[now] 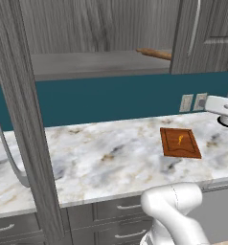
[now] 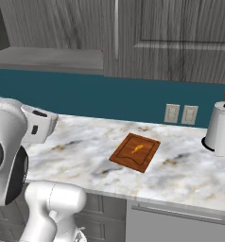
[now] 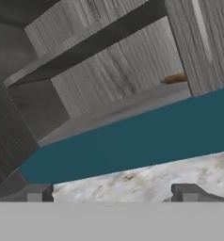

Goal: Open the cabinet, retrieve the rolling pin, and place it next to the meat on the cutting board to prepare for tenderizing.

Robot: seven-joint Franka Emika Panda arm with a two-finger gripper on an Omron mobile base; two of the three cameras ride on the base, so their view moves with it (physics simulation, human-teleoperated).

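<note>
- Two-finger gripper (image 3: 112, 193) w/ dark tips: jaws spread wide apart, nothing between them, touching nothing; it hangs well short of the marble counter's back edge, facing the teal wall.
- Tall grey wood-grain cabinet (image 1: 101, 28): left door (image 1: 25, 119) swung out toward the robot, right door (image 1: 207, 36) shut (slim silver bar handle on it).
- Slim brown wooden rolling pin (image 1: 154, 53) lies on the cabinet's grey shelf (image 1: 96, 64) at its right end, partly hidden behind the shut door's edge; in the hand view just its tip (image 3: 174, 78) pokes out.
- Flat reddish-brown rectangular cutting board (image 2: 135, 151) sits on the white marble counter (image 1: 101, 158), right of centre, about midway between the front and back edges.
- Tiny orange-yellow meat piece (image 2: 136, 149) rests approx. mid-board.
- White paper-towel roll (image 2: 220, 127) stands at the counter's right end, well apart from the board.
</note>
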